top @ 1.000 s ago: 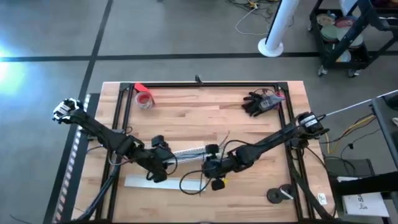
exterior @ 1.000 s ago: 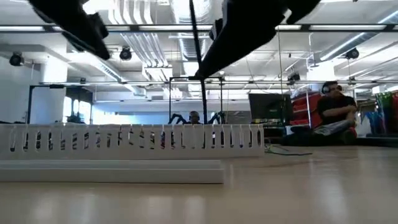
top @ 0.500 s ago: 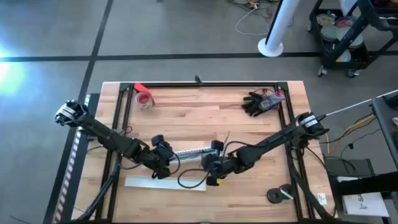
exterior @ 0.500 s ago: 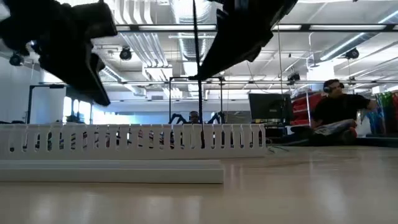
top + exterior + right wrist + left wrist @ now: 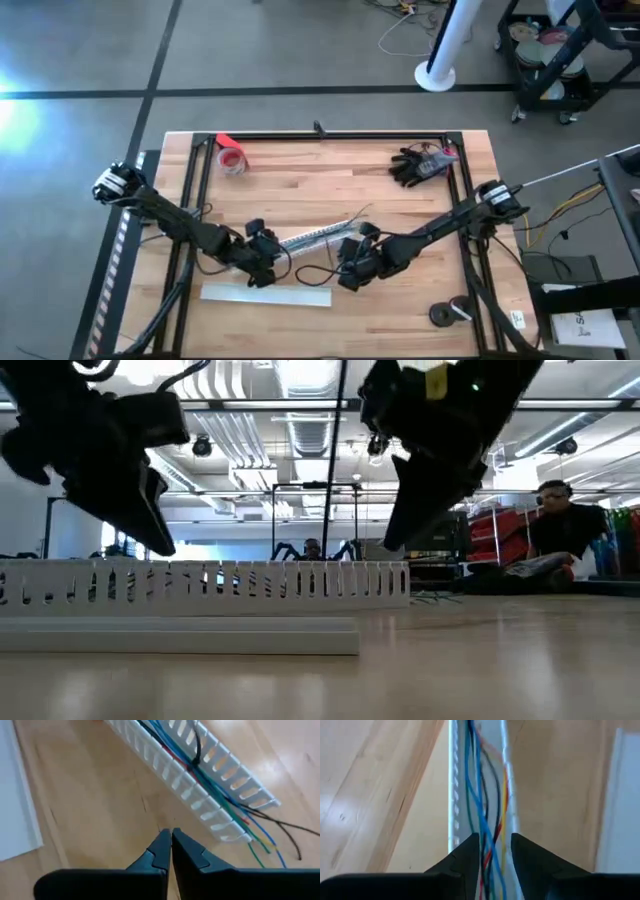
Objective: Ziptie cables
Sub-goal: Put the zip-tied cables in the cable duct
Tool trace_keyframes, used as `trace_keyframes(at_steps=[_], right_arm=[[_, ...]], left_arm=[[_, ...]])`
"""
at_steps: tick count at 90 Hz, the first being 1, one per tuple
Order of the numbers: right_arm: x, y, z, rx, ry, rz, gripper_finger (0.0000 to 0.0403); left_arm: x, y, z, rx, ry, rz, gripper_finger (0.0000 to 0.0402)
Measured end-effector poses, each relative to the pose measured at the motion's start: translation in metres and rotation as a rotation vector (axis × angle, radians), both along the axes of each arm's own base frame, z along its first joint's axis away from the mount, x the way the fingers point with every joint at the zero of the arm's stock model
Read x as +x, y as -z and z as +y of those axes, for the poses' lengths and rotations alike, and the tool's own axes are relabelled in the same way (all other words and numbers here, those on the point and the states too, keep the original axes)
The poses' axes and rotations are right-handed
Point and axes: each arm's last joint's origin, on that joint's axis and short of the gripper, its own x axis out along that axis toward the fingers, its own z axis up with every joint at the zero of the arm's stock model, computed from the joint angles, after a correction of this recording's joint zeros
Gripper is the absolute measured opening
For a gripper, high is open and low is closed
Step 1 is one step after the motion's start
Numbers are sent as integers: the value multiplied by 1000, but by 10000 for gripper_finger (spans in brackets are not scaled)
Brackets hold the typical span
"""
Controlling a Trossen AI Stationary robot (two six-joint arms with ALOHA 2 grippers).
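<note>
the flat white strip (image 5: 266, 294) lies nearest the front edge of the wooden table (image 5: 330, 190). it lies alone and nothing touches it.

just behind it sits the white slotted tray (image 5: 312, 238), and the cables (image 5: 482, 805) run along inside it: blue, green, red, yellow and dark ones. their loose ends stick out of the tray's open end (image 5: 267, 845) onto the wood.

the left gripper (image 5: 494, 851) is at one end of the tray. its fingers are a little apart, with the cables running below the tips. it holds nothing.

the right gripper (image 5: 170, 840) is beside the tray, low over bare wood. its fingers are pressed together and hold nothing.

half a second ago the tray lay nearly straight across the table. now its right end has swung toward the back, so it lies on a slant. the right gripper has moved a bit to the right and pulled away from the tray.

a black tie can be seen around the cables.

farther back are a red tape roll (image 5: 232, 160) and a black glove (image 5: 414, 165). a person (image 5: 567, 540) sits in the room behind.
</note>
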Motion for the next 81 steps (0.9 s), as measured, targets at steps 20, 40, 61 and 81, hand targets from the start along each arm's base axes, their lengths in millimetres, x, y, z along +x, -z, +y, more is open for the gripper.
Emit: trace_keyframes(at_steps=[20,40,61,81], right_arm=[[2,2,4,-40,-82,-68,0],[-5,-24,15,-240,-178,-88,0],[-30,-59,7,-277,-149,-85,0],[-42,-58,15,-171,-150,-181,0]], left_arm=[[9,-17,1,68,-9,-77,99],[30,-38,5,163,14,-282,99],[51,-52,18,125,25,-475,99],[79,-30,14,81,94,-565,98]])
